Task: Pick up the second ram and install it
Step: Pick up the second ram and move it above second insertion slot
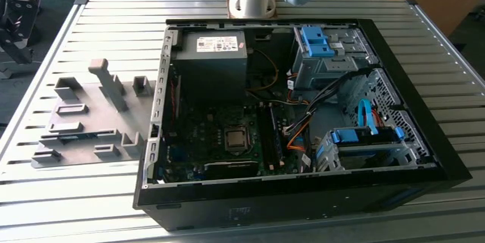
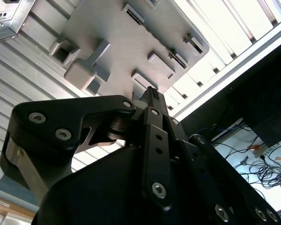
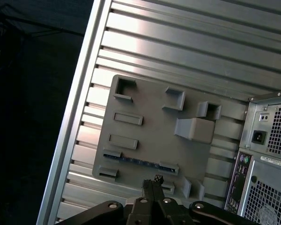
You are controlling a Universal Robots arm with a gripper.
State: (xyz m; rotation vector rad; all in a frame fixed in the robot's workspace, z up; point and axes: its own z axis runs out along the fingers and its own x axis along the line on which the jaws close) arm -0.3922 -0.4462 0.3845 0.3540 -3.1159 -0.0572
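Note:
The second ram [image 3: 140, 161] is a thin bluish strip standing on edge between two small holders on the grey fixture plate [image 3: 150, 126]. In the exterior view the second ram [image 1: 82, 135] shows on that plate [image 1: 91, 112], to the left of the open computer case [image 1: 265, 212]. My gripper [image 3: 152, 179] hovers well above the plate's near edge, close to the ram's line, fingers pressed together and holding nothing. In the second wrist view the gripper [image 2: 150, 91] points at the same plate [image 2: 117, 47], with the ram [image 2: 159, 41] a dark strip beyond the tips.
Inside the case lie the motherboard [image 1: 204, 141], the silver processor [image 1: 236, 139], long black slot rails [image 1: 271, 138], a power supply [image 1: 212, 55] and blue drive cages [image 1: 318, 41]. Orange cables [image 1: 297, 132] run beside the rails. The slatted metal table [image 1: 91, 192] carries everything.

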